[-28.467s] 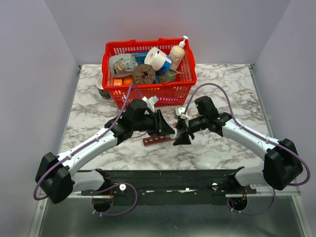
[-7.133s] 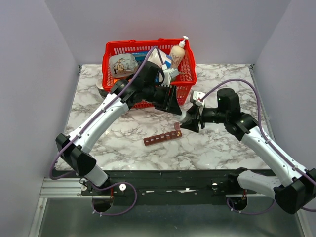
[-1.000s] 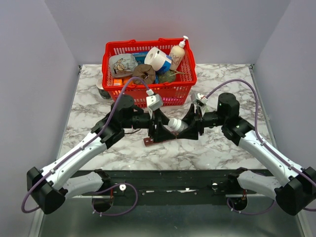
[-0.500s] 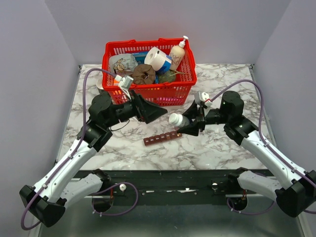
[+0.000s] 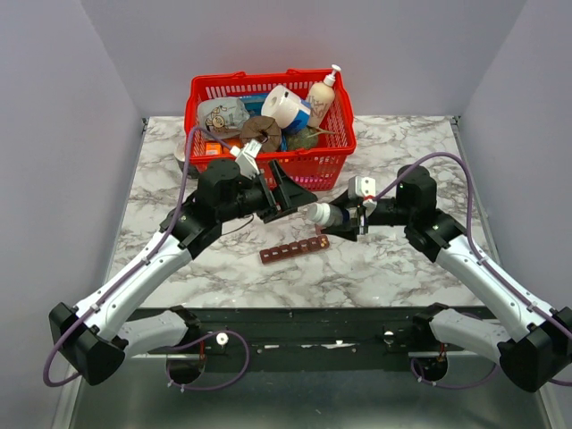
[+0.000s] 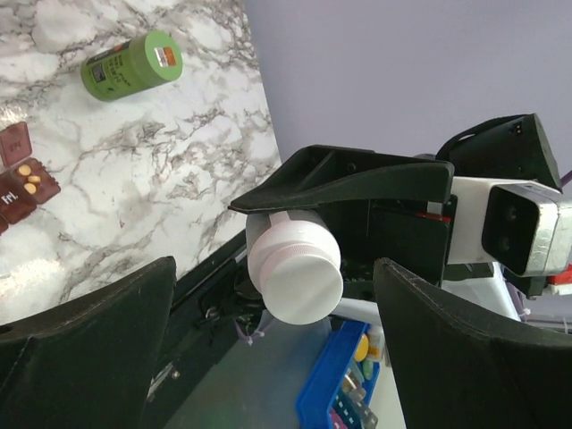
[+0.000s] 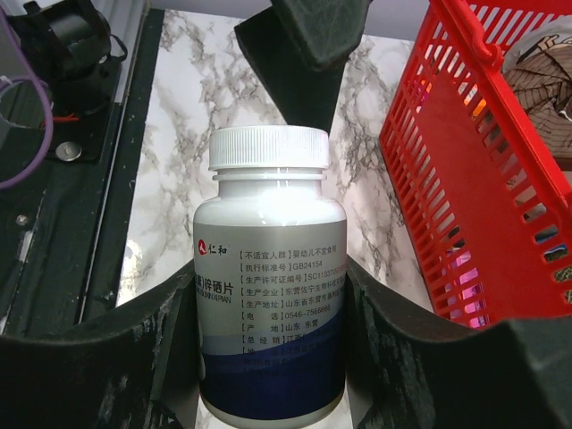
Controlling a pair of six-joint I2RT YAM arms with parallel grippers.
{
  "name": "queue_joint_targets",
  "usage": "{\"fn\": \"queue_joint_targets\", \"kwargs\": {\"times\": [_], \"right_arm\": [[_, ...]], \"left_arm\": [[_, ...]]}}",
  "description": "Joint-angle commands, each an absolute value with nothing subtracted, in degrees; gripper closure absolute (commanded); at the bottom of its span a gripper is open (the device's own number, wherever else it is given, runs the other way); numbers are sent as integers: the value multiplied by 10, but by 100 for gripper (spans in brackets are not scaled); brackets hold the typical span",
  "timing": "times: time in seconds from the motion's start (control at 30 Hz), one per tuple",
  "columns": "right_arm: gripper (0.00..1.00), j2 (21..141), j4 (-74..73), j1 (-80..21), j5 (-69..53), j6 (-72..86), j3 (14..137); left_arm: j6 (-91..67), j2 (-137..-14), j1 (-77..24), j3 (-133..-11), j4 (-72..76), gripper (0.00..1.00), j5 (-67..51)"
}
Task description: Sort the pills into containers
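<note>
My right gripper (image 5: pixel 338 216) is shut on a white pill bottle (image 5: pixel 320 214), held sideways above the table with its white cap (image 7: pixel 269 147) on and pointing at the left gripper. In the right wrist view the bottle (image 7: pixel 270 295) sits between both pads. My left gripper (image 5: pixel 290 195) is open, a short way from the cap (image 6: pixel 295 268), which shows between its spread fingers (image 6: pixel 80 349). The dark-red containers (image 5: pixel 293 248) lie on the table below the bottle. A few yellow pills (image 6: pixel 29 183) lie in one compartment.
A red mesh basket (image 5: pixel 205 94) full of household items stands at the back, close behind both grippers, and its wall (image 7: pixel 465 188) is behind the bottle. A green bottle (image 6: pixel 131 65) stands on the marble. A blue bin (image 6: pixel 335 375) sits below the table edge.
The left gripper opened off the bottle cap, pulled back left, then swung back toward it. The right gripper kept the bottle and turned it sideways, a little higher.
</note>
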State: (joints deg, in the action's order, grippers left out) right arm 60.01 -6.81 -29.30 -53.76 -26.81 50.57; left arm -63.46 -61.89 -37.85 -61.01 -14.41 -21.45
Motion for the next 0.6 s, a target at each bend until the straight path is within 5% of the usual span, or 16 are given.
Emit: {"fn": "queue_joint_targets", "kwargs": {"times": [0.0, 0.23, 0.57], "right_arm": [[100, 602, -73, -294, -532, -283, 518], [99, 603, -69, -294, -536, -266, 518], [99, 599, -69, -294, -541, -243, 512]], "left_arm": [[-650, -641, -399, -635, -158, 1, -207], [-644, -659, -409, -633, -137, 17, -219], [-599, -672, -409, -607, -74, 68, -296]]}}
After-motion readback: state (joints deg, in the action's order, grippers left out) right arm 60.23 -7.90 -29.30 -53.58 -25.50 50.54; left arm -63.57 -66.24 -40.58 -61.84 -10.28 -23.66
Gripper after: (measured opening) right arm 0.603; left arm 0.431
